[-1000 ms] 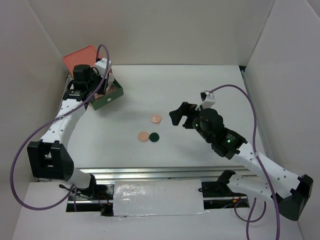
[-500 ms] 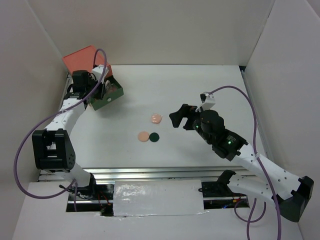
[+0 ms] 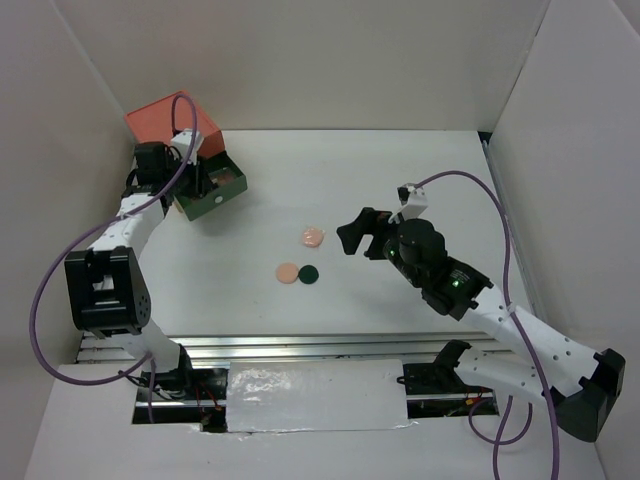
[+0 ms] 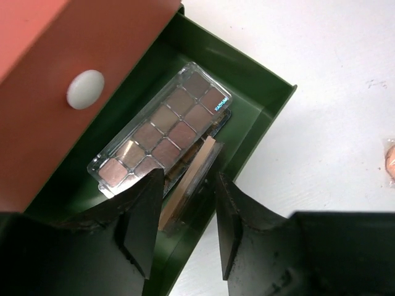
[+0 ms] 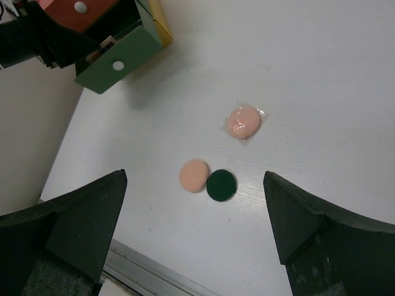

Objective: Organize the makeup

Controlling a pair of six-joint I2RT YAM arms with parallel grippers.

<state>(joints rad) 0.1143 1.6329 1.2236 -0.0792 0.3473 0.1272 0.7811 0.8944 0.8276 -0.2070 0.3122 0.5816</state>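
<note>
Three round discs lie ahead of the right pincer (image 5: 194,179): one peach disc (image 5: 195,175), one dark-green disc (image 5: 221,185) and one pink disc (image 5: 242,121). Just ahead of the left pincer (image 4: 189,179), one green drawer (image 4: 259,92) holds three palettes: one brown palette (image 4: 163,131), one under it and one tan-edged palette (image 4: 207,154).

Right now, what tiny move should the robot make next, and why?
Probably close the left tool on the tan-edged palette: it is between the tool's tips, and the left tool is busy over the green drawer holding palettes.
</note>
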